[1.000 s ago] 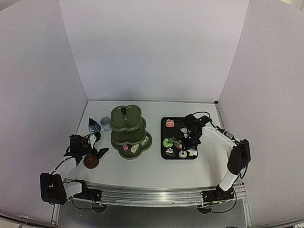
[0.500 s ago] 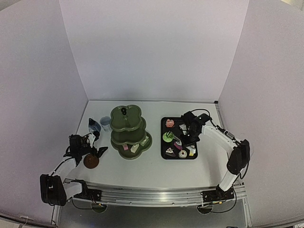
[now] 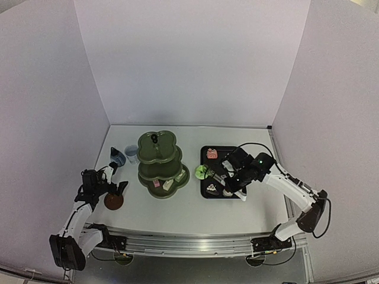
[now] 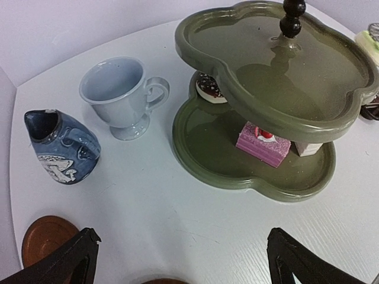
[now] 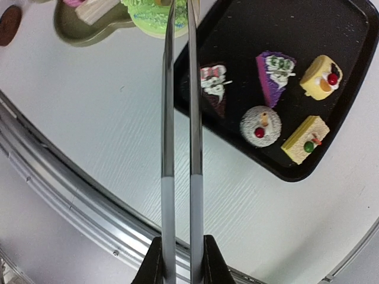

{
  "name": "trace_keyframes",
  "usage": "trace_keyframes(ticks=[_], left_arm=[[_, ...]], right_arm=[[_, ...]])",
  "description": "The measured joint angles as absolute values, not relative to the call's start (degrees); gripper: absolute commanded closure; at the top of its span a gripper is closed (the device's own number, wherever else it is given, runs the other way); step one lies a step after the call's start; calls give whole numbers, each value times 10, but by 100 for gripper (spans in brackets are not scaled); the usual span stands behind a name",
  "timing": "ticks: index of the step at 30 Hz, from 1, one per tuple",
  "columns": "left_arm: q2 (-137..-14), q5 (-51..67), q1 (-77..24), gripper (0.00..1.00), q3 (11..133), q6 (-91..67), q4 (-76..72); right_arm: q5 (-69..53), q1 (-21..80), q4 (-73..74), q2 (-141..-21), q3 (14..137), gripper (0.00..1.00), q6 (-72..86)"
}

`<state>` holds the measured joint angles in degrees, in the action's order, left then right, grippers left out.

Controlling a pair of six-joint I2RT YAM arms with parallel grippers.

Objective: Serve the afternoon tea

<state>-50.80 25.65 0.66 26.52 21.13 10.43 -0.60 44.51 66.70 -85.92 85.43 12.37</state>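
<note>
We log: right gripper (image 5: 180,266) clamped on tongs (image 5: 168,118), tongs pinching green pastry (image 3: 201,172); stand (image 3: 166,152) just beside, pastry's 9 o'clock; right arm nearer; left gripper (image 4: 180,248) spread.

A white table (image 3: 177,210) is enclosed by pale walls (image 3: 189,65) at 9, 12 and 3 o'clock, and a metal rail (image 3: 189,241) is fixed along its 6 o'clock edge. A black tray (image 5: 254,29) is set at 3 o'clock from the table's middle, well apart from a brown disc (image 3: 113,202) laid at 8 o'clock. In the right wrist view, tongs (image 5: 195,148) are seen running from 6 to 12 o'clock, the blades nearly parallel with a narrow gap, over the tray's 9 o'clock edge.
</note>
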Motion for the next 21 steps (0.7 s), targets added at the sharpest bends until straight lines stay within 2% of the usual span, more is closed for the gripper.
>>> trace_keyframes(ticks=[4, 8, 13, 21], left_arm=[[-463, 246, 31, 0, 266, 194, 131], [-422, 234, 58, 0, 266, 172, 151], [-393, 216, 65, 0, 266, 150, 150], [-428, 192, 65, 0, 267, 110, 143]], right_arm=[[-9, 537, 663, -832, 845, 100, 138], [-10, 633, 634, -857, 846, 100, 149], [0, 711, 573, -984, 904, 100, 160], [51, 730, 482, -1237, 1144, 100, 184]])
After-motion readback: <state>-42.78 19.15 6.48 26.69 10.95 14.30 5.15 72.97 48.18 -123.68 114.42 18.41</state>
